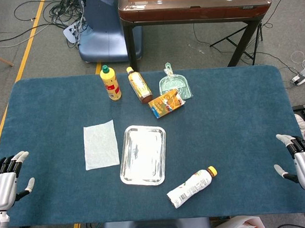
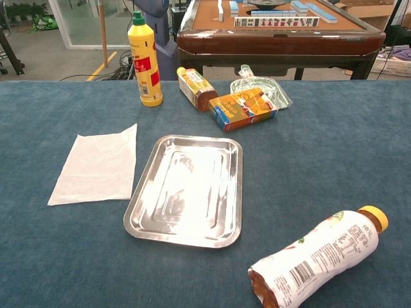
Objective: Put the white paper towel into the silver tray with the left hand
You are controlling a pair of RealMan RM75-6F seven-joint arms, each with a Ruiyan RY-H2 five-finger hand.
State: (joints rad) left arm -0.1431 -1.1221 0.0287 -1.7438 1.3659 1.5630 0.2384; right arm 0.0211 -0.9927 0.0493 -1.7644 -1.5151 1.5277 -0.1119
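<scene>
The white paper towel (image 1: 100, 145) (image 2: 97, 164) lies flat on the blue table, just left of the silver tray (image 1: 125, 164) (image 2: 149, 215). The tray holds nothing. My left hand (image 1: 6, 178) hangs at the table's front left corner, well left of the towel, fingers apart and holding nothing. At the front right edge my right hand (image 1: 300, 159) is likewise open and holds nothing. Neither hand shows in the chest view.
A white drink bottle with an orange cap (image 1: 192, 186) (image 2: 318, 260) lies right of the tray's near end. At the back stand a yellow bottle (image 1: 110, 83) (image 2: 145, 59), a lying brown bottle (image 1: 139, 84), an orange carton (image 1: 166, 103) (image 2: 243, 109) and a green dustpan (image 1: 175, 84).
</scene>
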